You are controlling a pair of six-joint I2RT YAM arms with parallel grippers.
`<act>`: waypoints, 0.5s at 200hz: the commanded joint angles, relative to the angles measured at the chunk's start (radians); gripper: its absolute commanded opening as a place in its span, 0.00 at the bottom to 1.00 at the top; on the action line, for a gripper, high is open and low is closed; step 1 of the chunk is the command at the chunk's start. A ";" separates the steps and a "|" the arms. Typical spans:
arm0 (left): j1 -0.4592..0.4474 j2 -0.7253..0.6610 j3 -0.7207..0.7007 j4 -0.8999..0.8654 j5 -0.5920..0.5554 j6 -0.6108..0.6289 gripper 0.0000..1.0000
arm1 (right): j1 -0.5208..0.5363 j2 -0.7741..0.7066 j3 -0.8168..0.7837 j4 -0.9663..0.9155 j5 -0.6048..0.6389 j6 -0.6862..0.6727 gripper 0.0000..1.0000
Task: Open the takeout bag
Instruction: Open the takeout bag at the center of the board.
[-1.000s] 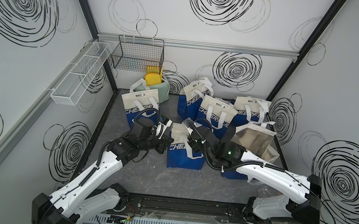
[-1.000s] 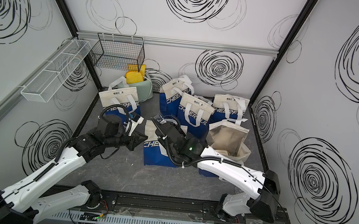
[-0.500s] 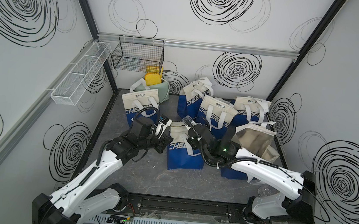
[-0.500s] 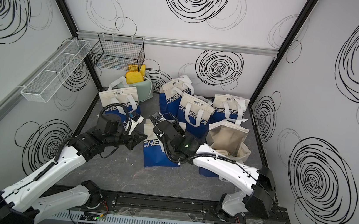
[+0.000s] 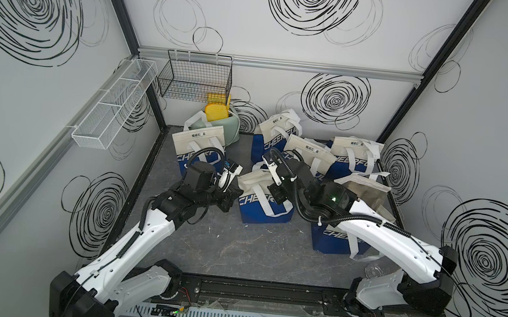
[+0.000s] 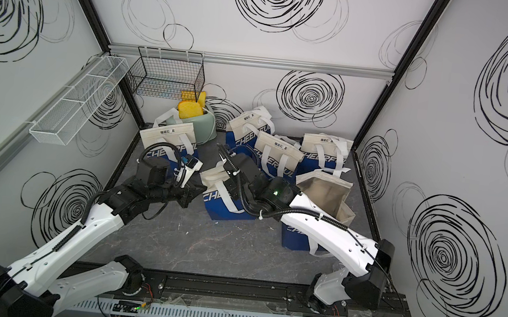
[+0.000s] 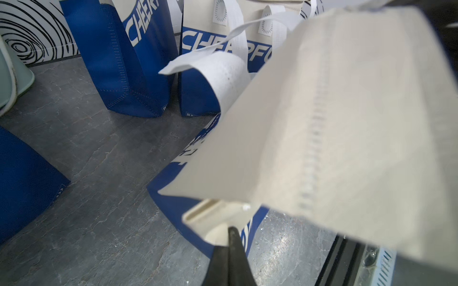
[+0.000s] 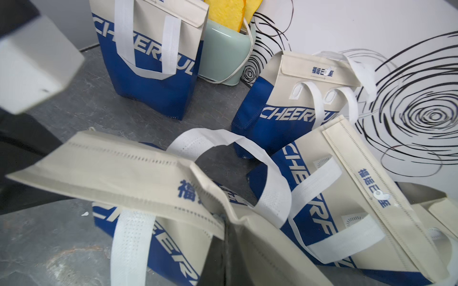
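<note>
Mid-table, between both grippers: the takeout bag (image 5: 265, 207), with a blue base, beige top and white handles. Count: six bags in all. That is this one, four other closed bags (image 5: 197, 147) (one near the left edge of the table (image 5: 236, 254), three along the back edge), and one open bag (image 5: 361, 196) near the right edge, mouth gaping. One pale-green toaster (image 5: 225, 130) sits at the back left corner with two yellow slices (image 5: 215, 115) in it. Two wall racks: a black wire basket (image 5: 195, 79) and a white wire rack (image 5: 113, 106). Two arms.

The takeout bag stands upright, mouth up, printed face toward the front edge. The long axis of its top runs left to right, roughly parallel to the front edge. In the right wrist view its top flap is lifted and creased, not lying flat.

At the bag's upper left corner, the left gripper (image 5: 232, 193) has its fingers pressed together on a beige fold. Over the bag's top, the right gripper (image 8: 224, 245) has its jaws closed, pinching the beige flap beside the blue characters.

Versus one second ago: the right jaws stood apart then and are closed now. The right wrist has moved a little toward the back edge, and the bag's top sits slightly further back. The left arm is about the same, with the same grip.
</note>
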 commanded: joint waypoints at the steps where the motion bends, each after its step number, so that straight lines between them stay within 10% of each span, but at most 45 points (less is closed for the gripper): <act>1: 0.029 0.047 -0.026 -0.162 -0.118 0.086 0.00 | -0.054 -0.031 0.082 -0.038 -0.003 0.059 0.00; 100: 0.113 0.079 -0.038 -0.197 -0.233 0.194 0.00 | -0.199 -0.056 0.204 -0.110 -0.241 0.174 0.00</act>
